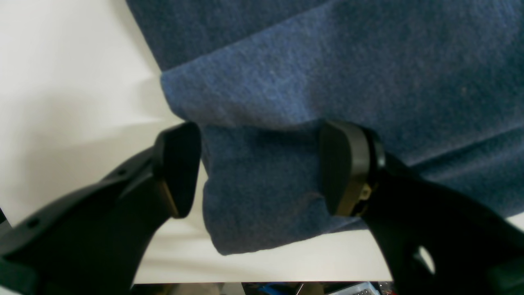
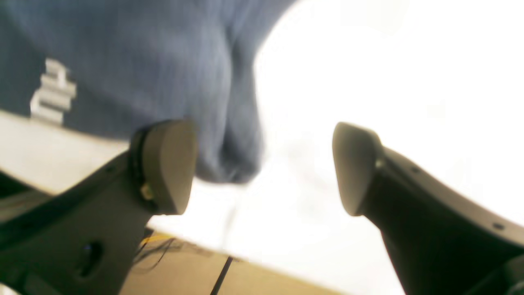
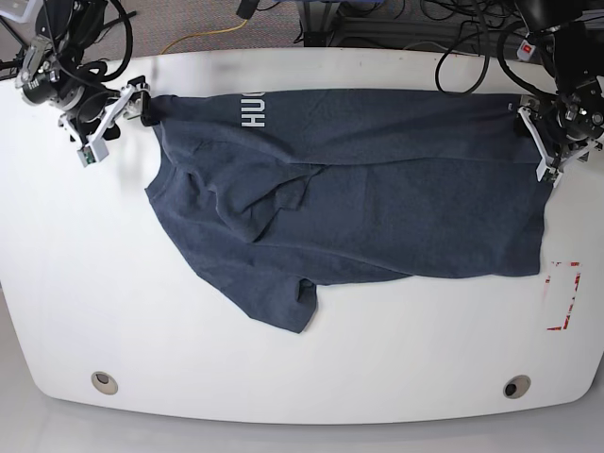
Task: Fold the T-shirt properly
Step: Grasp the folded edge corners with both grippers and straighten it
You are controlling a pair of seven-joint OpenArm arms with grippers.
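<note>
White table [image 3: 302,349] carries the T-shirt [image 3: 377,208], spread across the far half, partly doubled over, lettering at the far left. Left gripper [image 1: 260,168], at the right edge, has its jaws released astride a folded corner. Right gripper [image 2: 262,168], far left, is likewise released beside a folded corner lying on the table. Risk: closing now may pinch one layer only, dragging the fold askew.

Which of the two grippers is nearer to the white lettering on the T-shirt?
The right gripper, at the T-shirt's corner beside the white lettering; the left gripper is at the opposite end.
</note>
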